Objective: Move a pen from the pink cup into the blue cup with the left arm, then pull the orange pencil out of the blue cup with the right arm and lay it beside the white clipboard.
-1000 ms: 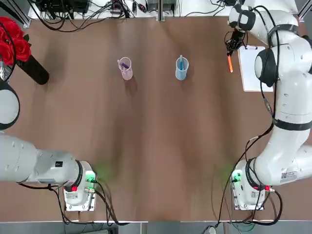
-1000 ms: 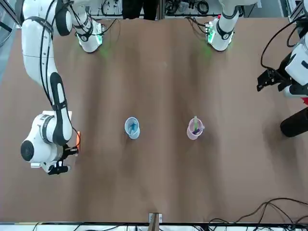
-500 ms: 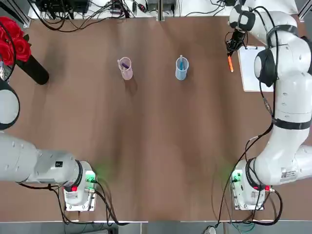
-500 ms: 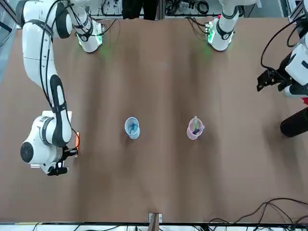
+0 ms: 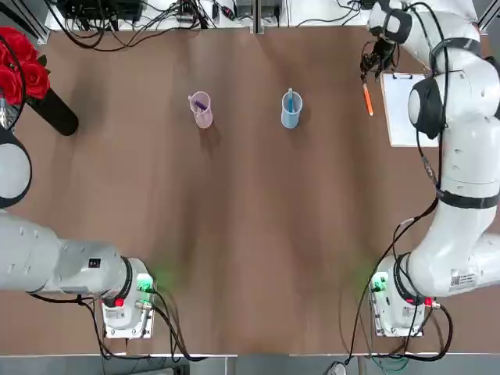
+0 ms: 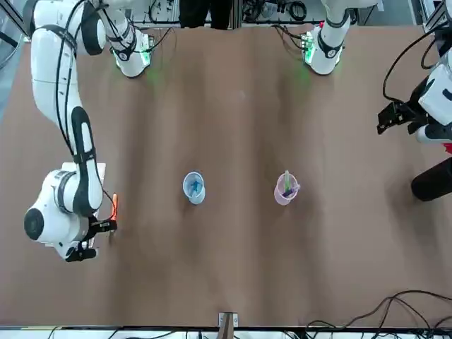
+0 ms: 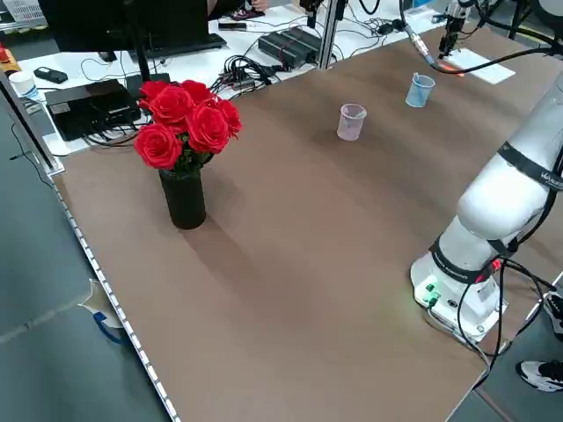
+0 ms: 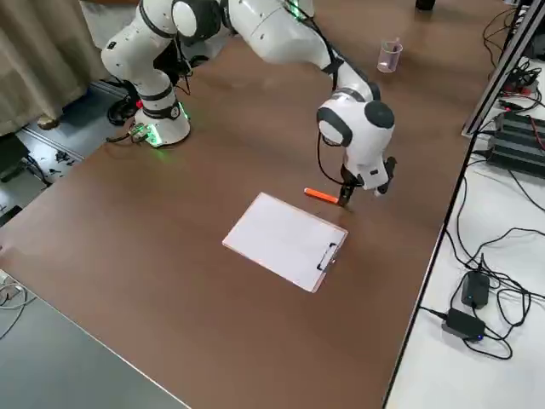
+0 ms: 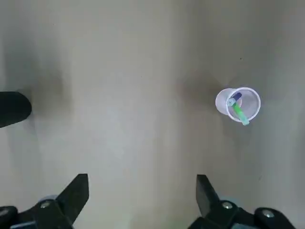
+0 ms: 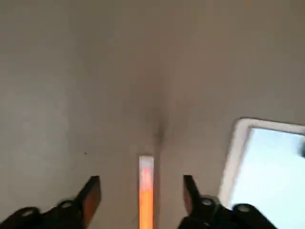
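Observation:
The orange pencil [image 5: 367, 100] lies flat on the table just left of the white clipboard [image 5: 402, 109]. My right gripper [image 5: 373, 64] hovers over its far end, open. In the right wrist view the pencil [image 10: 146, 191] rests between the spread fingers [image 10: 90, 195] and touches neither. The blue cup [image 5: 291, 110] holds the bright-blue pen [image 5: 291, 100]. A purple pen and a green one stand in the pink cup [image 5: 201, 110]. My left gripper [image 6: 385, 121] stays open and empty at the table's left side, high above the tabletop.
A black vase of red roses [image 5: 31, 74] stands at the far left corner, near the left arm. Cables and power supplies [image 5: 156, 16] lie past the far edge. Bare brown tabletop [image 5: 250, 234] stretches between the cups and the arm bases.
My right gripper has opened and let go of the orange pencil, and still hovers over it. The pencil stays beside the clipboard. The left arm has not moved.

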`<state>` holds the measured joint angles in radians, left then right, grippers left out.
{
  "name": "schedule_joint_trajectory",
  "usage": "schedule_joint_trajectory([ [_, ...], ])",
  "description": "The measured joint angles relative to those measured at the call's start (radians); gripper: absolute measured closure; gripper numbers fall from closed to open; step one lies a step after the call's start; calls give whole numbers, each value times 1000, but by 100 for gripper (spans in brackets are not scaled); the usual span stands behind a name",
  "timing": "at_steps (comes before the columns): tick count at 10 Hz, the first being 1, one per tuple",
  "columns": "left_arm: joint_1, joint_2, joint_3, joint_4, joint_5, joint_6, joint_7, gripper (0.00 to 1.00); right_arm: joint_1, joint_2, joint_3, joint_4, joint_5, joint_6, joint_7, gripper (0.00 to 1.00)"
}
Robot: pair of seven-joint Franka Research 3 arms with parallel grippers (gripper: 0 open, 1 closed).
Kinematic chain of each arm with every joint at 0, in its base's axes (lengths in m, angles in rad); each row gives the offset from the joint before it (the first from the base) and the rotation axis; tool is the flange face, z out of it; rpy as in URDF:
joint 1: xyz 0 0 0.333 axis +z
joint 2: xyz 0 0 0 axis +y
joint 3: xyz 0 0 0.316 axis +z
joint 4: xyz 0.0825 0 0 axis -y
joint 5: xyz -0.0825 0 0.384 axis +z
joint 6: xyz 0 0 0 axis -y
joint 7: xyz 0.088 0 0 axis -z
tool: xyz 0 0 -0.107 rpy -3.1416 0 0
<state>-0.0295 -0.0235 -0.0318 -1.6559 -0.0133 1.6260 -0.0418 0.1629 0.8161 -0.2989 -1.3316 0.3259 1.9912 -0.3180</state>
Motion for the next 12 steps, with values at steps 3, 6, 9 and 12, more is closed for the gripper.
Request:
schedule_joint_trajectory([
  [3,-3,1,3,5,0,0,-2,0,-9,-200,-33,10,-61,-118,25,0],
  [6,-2,1,5,9,0,0,-2,0,-41,-450,58,11,-180,-289,207,0],
  [9,-2,1,5,9,0,0,-2,0,-181,-610,344,2,-332,-410,405,0],
  [12,-2,1,4,9,0,0,-2,0,-195,-667,394,-2,-366,-443,462,0],
])
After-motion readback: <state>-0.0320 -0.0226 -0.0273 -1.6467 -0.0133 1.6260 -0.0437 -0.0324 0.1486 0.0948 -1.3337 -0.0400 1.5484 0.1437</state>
